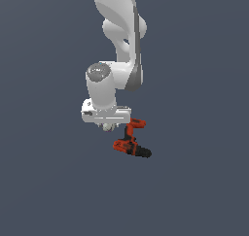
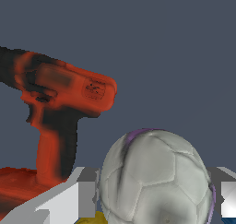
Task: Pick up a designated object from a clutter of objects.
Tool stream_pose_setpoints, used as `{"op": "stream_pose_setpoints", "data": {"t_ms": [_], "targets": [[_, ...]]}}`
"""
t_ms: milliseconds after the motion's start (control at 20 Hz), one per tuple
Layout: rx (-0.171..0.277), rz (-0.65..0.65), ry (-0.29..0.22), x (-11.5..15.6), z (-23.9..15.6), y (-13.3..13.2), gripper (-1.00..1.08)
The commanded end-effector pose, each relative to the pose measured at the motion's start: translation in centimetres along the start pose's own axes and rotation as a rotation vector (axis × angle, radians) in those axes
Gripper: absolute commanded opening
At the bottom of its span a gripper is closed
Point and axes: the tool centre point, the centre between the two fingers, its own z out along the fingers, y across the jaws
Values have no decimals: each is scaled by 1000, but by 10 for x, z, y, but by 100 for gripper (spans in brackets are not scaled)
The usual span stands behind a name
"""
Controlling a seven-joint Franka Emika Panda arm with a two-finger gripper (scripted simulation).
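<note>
You're seeing one white ball [image 2: 156,181] sitting btwn the fingers [image 2: 64,202] of the hand [image 1: 108,127], which is pinching it. One drill [image 1: 131,143] is lying just beside; one yellow lump [image 2: 94,217] is peeking out under the ball.

The power drill [image 1: 132,142] is the main obstacle — it lies just beside the white ball [image 2: 154,179], at the exterior view's right of the wrist. In the wrist view the ball fills the gap between the fingers [image 2: 69,202], so nothing else fits there. A yellow lump [image 2: 94,217] sits tight by the ball. Elsewhere the bench [image 1: 48,181] is open — wide room on every other side.
</note>
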Motion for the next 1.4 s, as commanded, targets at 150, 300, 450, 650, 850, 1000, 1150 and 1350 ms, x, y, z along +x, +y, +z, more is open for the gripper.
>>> {"op": "stream_pose_setpoints", "data": {"t_ms": [150, 300, 450, 650, 850, 1000, 1150, 1350], "targets": [[-2, 0, 1, 14, -53, -29, -100], [-3, 0, 1, 23, -83, -46, -100], [-3, 0, 1, 31, -112, -62, -100], [-3, 0, 1, 42, -151, -84, -100], [-2, 0, 2, 54, -189, -106, -100], [-1, 0, 2, 63, -216, -121, -100], [-1, -1, 1, 70, -239, -135, -100], [0, -1, 1, 80, -265, -149, -100]]}}
